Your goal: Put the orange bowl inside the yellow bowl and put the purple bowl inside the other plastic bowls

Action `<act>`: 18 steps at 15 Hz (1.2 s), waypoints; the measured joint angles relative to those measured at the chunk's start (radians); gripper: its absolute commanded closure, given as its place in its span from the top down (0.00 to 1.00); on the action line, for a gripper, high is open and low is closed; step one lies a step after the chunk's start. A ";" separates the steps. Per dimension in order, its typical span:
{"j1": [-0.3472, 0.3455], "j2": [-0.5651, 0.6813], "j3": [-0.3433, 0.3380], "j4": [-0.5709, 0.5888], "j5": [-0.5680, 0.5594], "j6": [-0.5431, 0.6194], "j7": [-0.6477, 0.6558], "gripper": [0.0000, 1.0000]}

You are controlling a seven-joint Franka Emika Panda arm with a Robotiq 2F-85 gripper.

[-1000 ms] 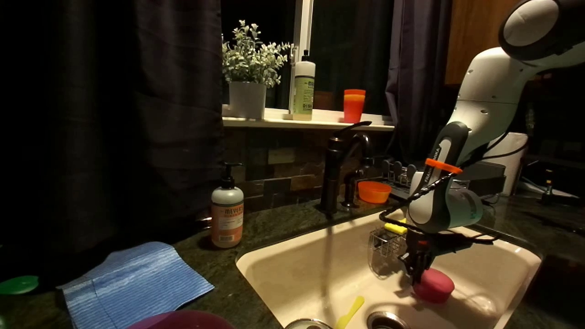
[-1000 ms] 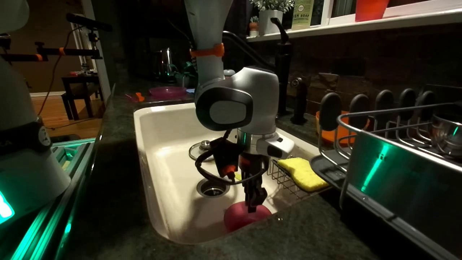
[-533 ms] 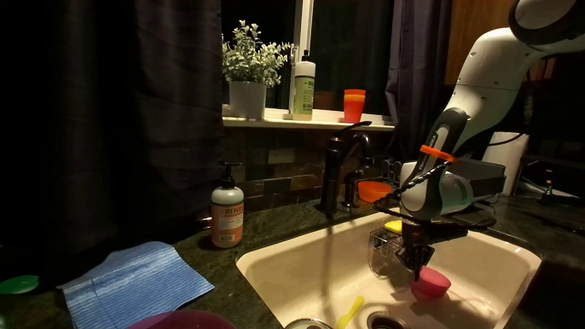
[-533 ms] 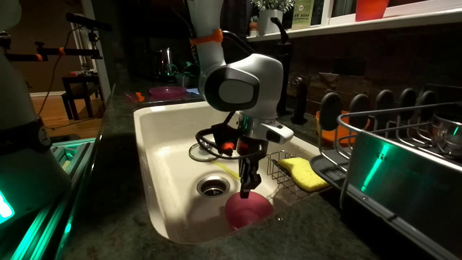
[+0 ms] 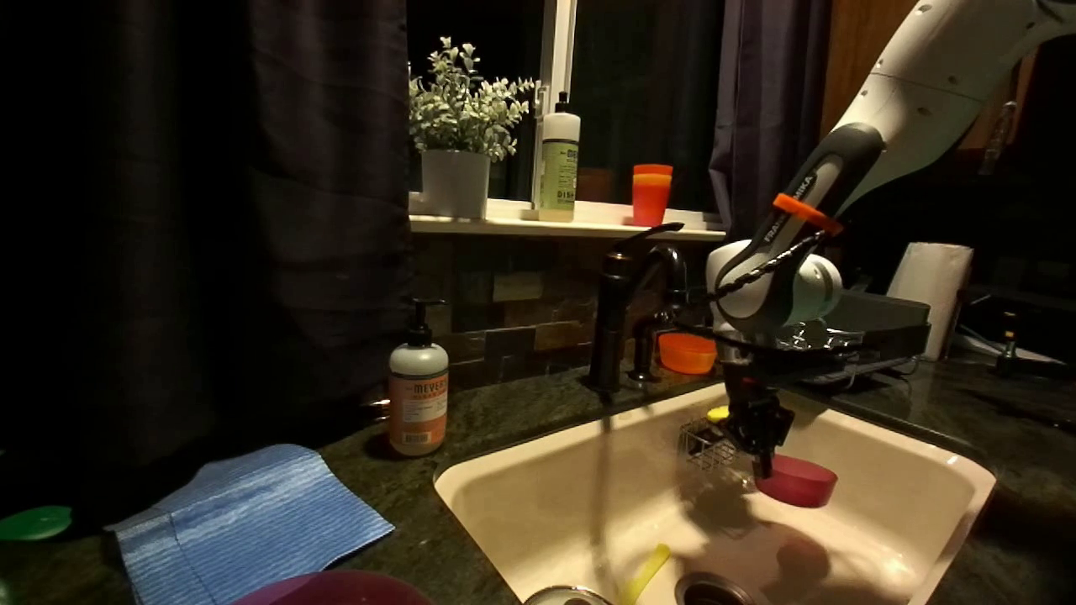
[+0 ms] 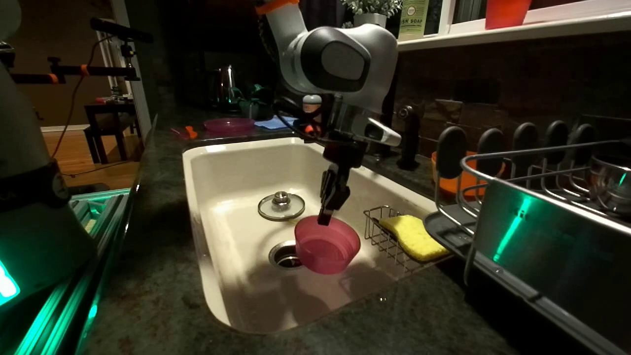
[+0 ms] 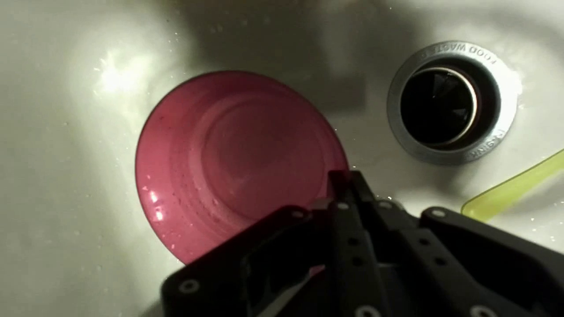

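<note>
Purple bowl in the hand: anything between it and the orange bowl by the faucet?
Yes. The sink's window-side wall and the wire caddy with the yellow sponge stand between the purple bowl and the orange bowl; the dish rack stands close beside the orange bowl. Lifting higher first looks safer.

Both exterior views share sink (image 6: 236, 236), from opposite ends; wrist view close, downward.

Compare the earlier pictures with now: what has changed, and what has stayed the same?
The gripper, pinching the purple bowl by its rim, has risen and lifted it clear of the sink floor. It was already at the rim in the earlier pictures; nothing was let go. The orange bowl, sponge and lid stayed put.
</note>
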State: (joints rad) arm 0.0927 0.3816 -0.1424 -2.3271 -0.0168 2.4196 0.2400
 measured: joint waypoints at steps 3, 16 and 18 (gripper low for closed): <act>0.001 -0.073 0.009 0.030 -0.051 -0.138 0.017 0.01; -0.006 -0.194 0.064 0.217 -0.283 -0.343 0.001 0.01; -0.010 -0.195 0.066 0.228 -0.301 -0.347 -0.028 0.01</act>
State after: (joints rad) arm 0.0826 0.1868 -0.0764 -2.0993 -0.3178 2.0721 0.2118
